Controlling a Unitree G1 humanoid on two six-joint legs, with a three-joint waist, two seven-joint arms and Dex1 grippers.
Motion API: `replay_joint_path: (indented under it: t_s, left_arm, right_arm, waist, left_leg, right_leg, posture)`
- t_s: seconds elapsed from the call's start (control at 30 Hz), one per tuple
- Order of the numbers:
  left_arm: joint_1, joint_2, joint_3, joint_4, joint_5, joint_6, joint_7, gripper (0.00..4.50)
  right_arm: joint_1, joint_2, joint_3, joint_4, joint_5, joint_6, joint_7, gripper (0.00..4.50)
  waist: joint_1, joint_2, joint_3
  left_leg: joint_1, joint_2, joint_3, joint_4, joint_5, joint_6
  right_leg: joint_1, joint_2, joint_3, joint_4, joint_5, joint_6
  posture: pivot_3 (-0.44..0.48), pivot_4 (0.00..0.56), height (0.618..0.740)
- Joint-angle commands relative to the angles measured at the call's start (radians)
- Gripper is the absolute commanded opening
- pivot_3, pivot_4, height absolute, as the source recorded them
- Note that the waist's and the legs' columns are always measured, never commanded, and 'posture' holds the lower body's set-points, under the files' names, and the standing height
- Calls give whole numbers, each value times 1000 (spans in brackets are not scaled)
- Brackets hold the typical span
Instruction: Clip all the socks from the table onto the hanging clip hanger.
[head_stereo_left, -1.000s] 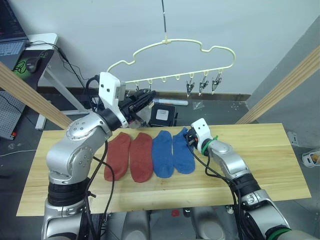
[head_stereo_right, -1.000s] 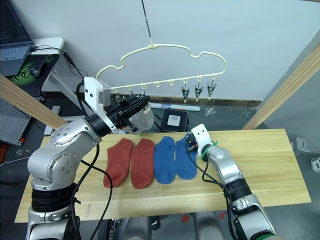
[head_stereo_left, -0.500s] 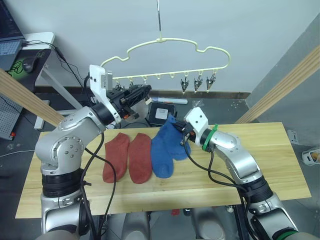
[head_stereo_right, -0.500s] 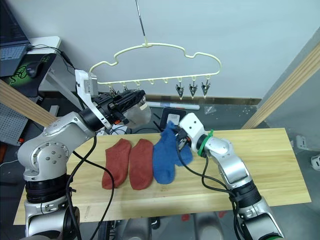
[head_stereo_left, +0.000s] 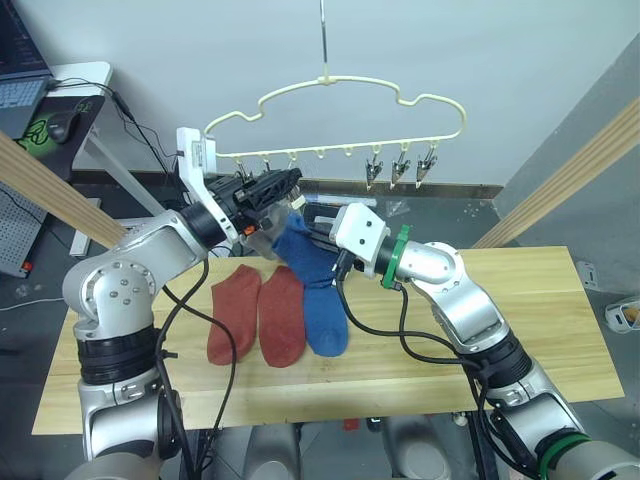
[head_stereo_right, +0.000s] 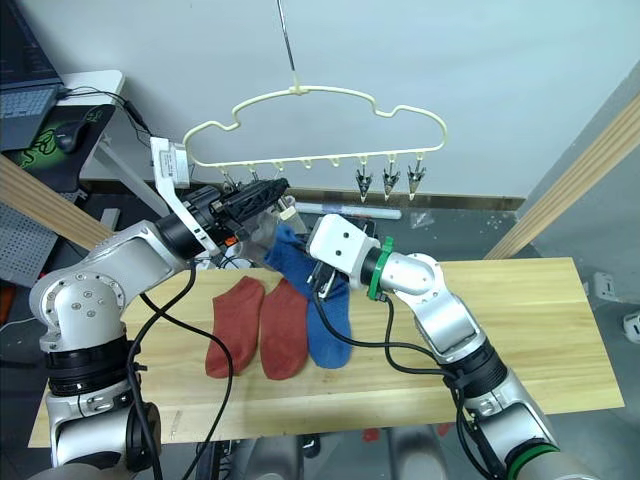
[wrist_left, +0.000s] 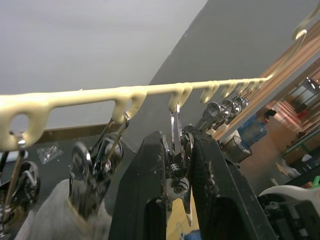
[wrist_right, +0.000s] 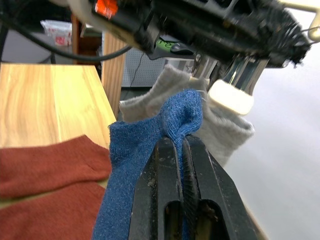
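Observation:
The pale-yellow clip hanger (head_stereo_left: 340, 98) hangs above the table's (head_stereo_left: 520, 330) far edge. My left gripper (wrist_left: 176, 142) is shut on one of its metal clips (wrist_left: 174, 125), left of the bar's middle. Beside that clip a light grey sock (wrist_left: 55, 222) hangs from a neighbouring clip. My right gripper (wrist_right: 181, 142) is shut on a blue sock (head_stereo_left: 300, 250) and holds it in the air just below my left gripper (head_stereo_left: 288, 182). The second blue sock (head_stereo_left: 326, 318) and two rust-red socks (head_stereo_left: 232, 315) (head_stereo_left: 282, 318) lie flat on the table.
Three free clips (head_stereo_left: 403, 170) hang at the hanger's right end. Thick wooden poles slant past the table on the left (head_stereo_left: 60, 195) and right (head_stereo_left: 570, 165). A desk with a mouse (head_stereo_left: 62, 125) stands far left. The table's right half is bare wood.
My right gripper has carried the blue sock up off the table and leftward, close under my left gripper and the clips. The left gripper has stayed at the clips.

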Motion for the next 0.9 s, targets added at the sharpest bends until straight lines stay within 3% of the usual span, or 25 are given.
replay_joint_path:
  t_s: [0.03, 0.9]
  left_arm:
    - [-19, 7, 36, -5, -63, 24, 17, 347]
    - [-27, 39, 22, 49, -99, 43, -5, 347]
  right_arm:
    - [-15, 4, 3, -11, -18, -58, 6, 0]
    - [-50, 41, -47, 51, -37, -96, -16, 0]
  waist:
    - [0, 0, 0]
    - [-4, 0, 0]
  left_leg:
    - [0, 0, 0, 0, 0, 0]
    - [0, 0, 0, 0, 1, -2]
  right_leg:
    - [0, 0, 0, 0, 0, 0]
    - [0, 0, 0, 1, 0, 0]
  posture:
    - [-175, 353, 735]
    - [-217, 343, 735]
